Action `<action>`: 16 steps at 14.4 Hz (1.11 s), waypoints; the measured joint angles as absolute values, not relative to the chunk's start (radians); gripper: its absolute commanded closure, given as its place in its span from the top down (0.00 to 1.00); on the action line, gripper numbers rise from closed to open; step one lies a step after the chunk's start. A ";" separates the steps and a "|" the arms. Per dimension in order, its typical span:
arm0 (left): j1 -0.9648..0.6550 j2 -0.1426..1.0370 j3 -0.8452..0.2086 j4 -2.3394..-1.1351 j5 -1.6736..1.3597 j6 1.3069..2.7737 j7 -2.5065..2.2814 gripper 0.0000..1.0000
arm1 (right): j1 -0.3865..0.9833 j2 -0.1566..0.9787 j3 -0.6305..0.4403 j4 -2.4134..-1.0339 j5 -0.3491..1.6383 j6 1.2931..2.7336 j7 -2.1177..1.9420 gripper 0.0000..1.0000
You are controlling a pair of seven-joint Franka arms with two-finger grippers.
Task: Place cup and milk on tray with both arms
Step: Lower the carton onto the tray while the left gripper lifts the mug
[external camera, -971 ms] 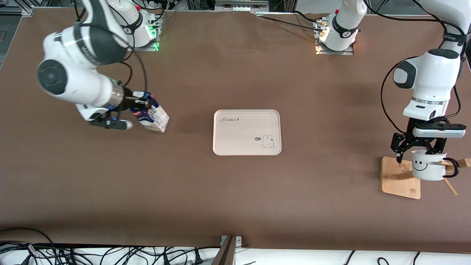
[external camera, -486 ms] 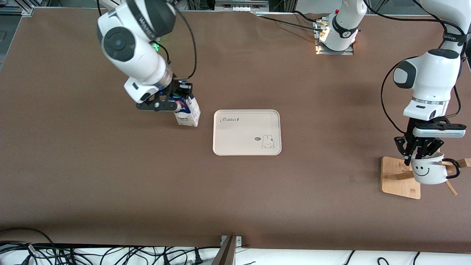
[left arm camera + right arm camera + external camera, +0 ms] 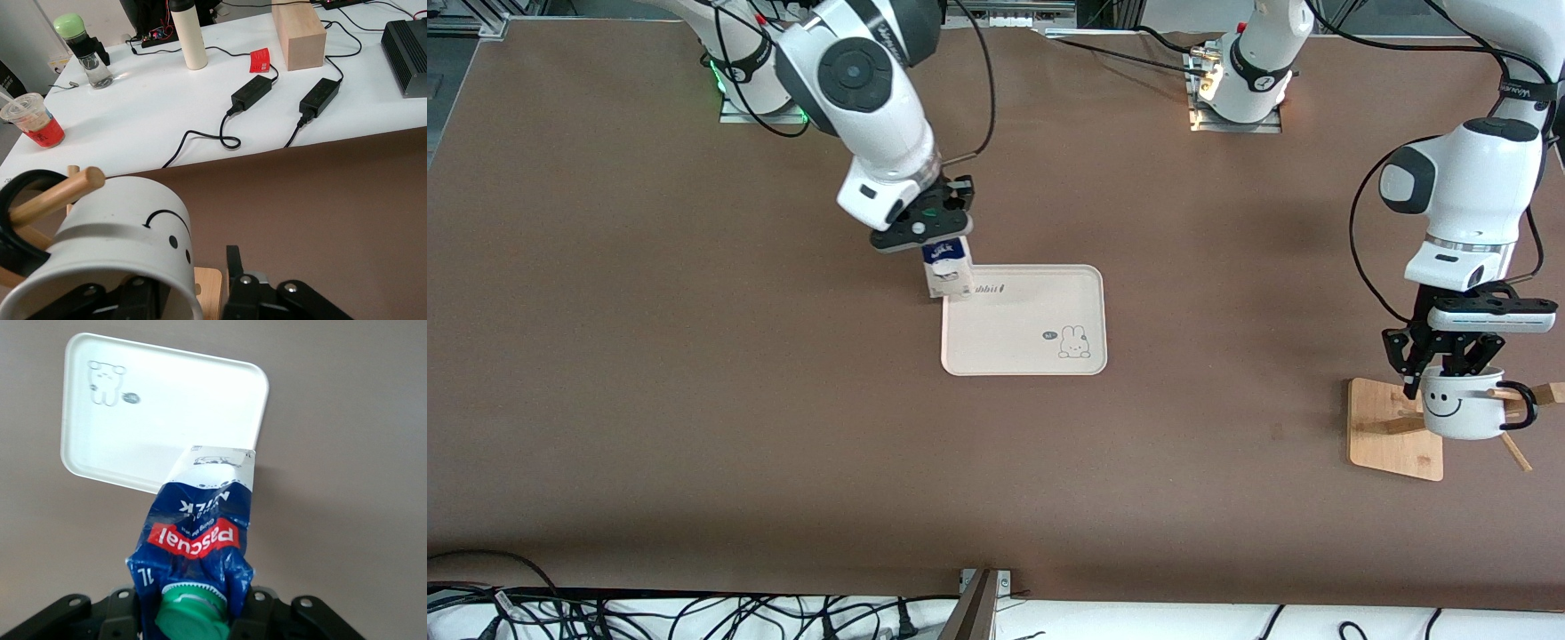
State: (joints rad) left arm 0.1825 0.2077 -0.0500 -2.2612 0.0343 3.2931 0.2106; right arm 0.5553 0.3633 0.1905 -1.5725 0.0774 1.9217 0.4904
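We see the right arm's black two-finger end effector [image 3: 927, 222] pinching the top of the small dark blue and white gable-top milk carton [image 3: 948, 268] with red print. The carton hangs upright, long axis near vertical, round green screw cap [image 3: 192, 611] toward the end effector and base toward the tabletop. It is over the corner of the cream rectangular tray [image 3: 1024, 320] that carries the "Rabbit" lettering, partly covering that lettering in the front view. In the right wrist view the carton's base [image 3: 220, 463] overlaps the tray rim [image 3: 262, 400]; we cannot tell whether it touches.

The left arm's black two-finger end effector [image 3: 1448, 356] is pressed onto the rim of the small white mug [image 3: 1461, 411] with a black smiley face, white rim and black loop handle. The mug sits with its opening upward, smiley face toward the front camera, handle [image 3: 1519, 405] toward the left arm's end of the tabletop. A wooden peg [image 3: 59, 193] of the bamboo rack [image 3: 1396, 430] passes through the handle. The rack stands at the left arm's end, well apart from the tray.

The tabletop [image 3: 694, 400] is covered in a matte brown sheet. Loose black cables [image 3: 649, 613] lie along the edge nearest the front camera. In the left wrist view we see a white bench [image 3: 167, 107] carrying two black power adapters [image 3: 285, 97], a wooden block [image 3: 298, 33], a cream bottle [image 3: 187, 32] and a plastic cup of red drink [image 3: 35, 120].
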 measured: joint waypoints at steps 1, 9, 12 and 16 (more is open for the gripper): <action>0.183 0.208 -0.049 -2.261 0.034 3.293 0.211 0.25 | 0.559 0.418 0.184 -1.511 0.076 1.913 0.490 0.46; 0.184 0.203 -0.041 -2.267 0.034 3.294 0.211 0.00 | 0.532 0.599 0.127 -1.332 0.094 1.848 0.478 0.46; 0.184 0.201 -0.041 -2.271 0.034 3.295 0.211 0.00 | 0.561 0.600 0.140 -1.327 0.103 1.842 0.481 0.46; 0.182 0.200 -0.042 -2.271 0.034 3.295 0.211 0.00 | 0.632 0.641 0.141 -1.327 0.103 1.873 0.537 0.46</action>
State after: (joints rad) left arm 0.1820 0.2000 -0.0422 -2.2710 0.0343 3.2951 0.2106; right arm 0.6317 0.6405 0.1415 -1.3270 0.1025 1.8729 0.5366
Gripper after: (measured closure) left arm 0.925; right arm 0.537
